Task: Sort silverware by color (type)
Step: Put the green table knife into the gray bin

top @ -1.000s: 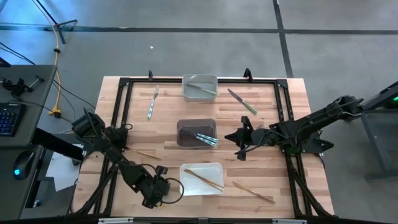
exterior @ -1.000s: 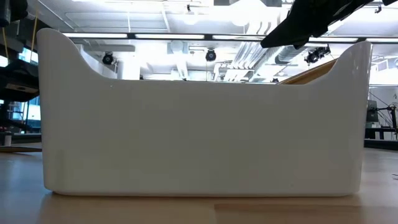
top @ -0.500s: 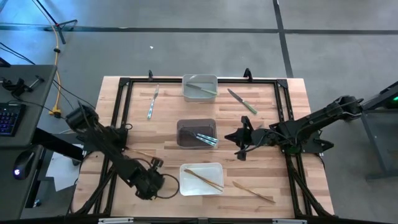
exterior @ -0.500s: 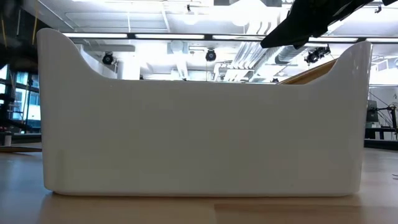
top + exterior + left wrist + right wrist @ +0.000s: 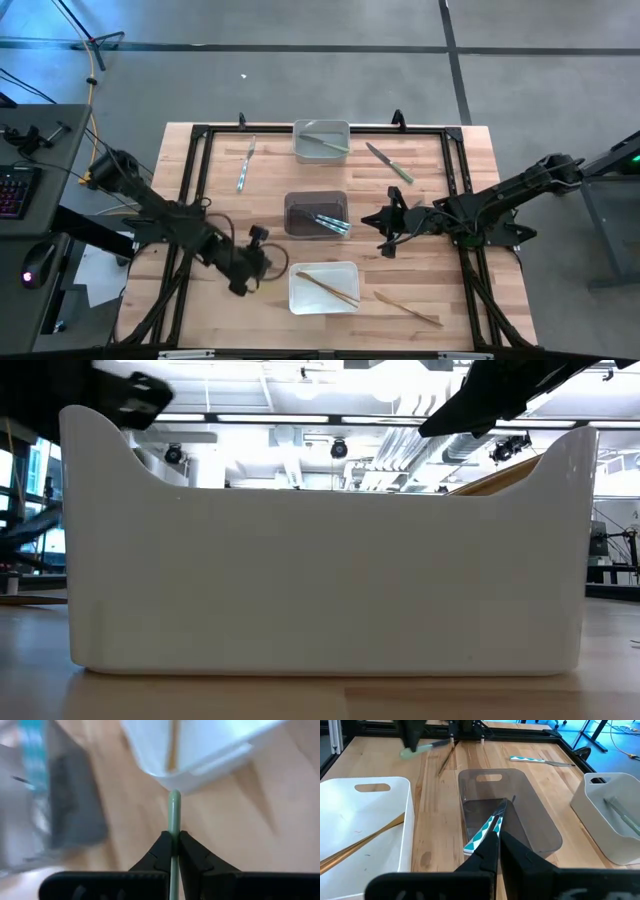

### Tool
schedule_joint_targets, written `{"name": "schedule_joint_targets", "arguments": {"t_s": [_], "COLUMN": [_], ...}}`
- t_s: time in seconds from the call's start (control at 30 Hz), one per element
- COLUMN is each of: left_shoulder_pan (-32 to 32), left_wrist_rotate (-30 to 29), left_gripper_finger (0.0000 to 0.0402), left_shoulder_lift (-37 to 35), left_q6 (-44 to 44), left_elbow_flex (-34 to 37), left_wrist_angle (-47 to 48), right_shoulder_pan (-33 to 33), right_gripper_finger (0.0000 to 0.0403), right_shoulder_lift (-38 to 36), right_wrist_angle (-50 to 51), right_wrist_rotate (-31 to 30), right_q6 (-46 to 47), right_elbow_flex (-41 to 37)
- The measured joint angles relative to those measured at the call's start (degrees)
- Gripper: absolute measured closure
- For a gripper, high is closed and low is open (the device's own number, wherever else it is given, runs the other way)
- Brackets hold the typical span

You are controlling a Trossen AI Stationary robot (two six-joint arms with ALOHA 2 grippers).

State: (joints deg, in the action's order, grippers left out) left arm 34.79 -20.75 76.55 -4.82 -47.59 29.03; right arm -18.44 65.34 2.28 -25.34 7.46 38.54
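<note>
Butcher-block table carries 3 bins. An olive-green utensil is pinched in the left gripper, just beside the white bin. It is best carried level to the grey bin, where green pieces lie. The right gripper, pressed together and empty, waits by the dark bin.

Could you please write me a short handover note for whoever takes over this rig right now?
Left end effector: shut on a green utensil, held above the table beside the white bin.
Right end effector: shut, empty, right of the dark bin.
Done: wooden utensil in the white bin, patterned blue ones in the dark bin, green one in the grey bin.
Left: a blue utensil, a green knife and two wooden pieces on the table.
</note>
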Motion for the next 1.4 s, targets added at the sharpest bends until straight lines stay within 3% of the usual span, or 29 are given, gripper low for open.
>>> {"name": "schedule_joint_targets", "arguments": {"t_s": [0.3, 0.73, 1.07, 1.4], "left_shoulder_pan": [-14.9, -38.7, -53.0, -58.4], "left_wrist_rotate": [-1.5, 13.2, 24.9, 26.7], "left_gripper_finger": [0.0399, 0.0399, 0.0399, 0.0399], "left_shoulder_lift": [-6.0, -1.6, 9.5, 21.7], "left_q6": [23.1, 53.9, 53.3, 52.7], "left_elbow_flex": [0.0, -0.1, -0.1, -6.2], "left_wrist_angle": [-10.9, -38.2, -55.3, -60.7], "right_shoulder_pan": [0.0, 0.0, 0.0, 0.0], "right_gripper_finger": [0.0403, 0.0403, 0.0403, 0.0403], "right_shoulder_lift": [0.0, 0.0, 0.0, 0.0], "right_wrist_angle": [0.0, -0.2, -0.3, -0.3], "right_wrist_rotate": [-1.1, -1.2, -1.1, -1.1], "right_q6": [0.0, -2.6, -3.7, -4.1], "right_elbow_flex": [0.0, 0.0, 0.0, 0.0]}}
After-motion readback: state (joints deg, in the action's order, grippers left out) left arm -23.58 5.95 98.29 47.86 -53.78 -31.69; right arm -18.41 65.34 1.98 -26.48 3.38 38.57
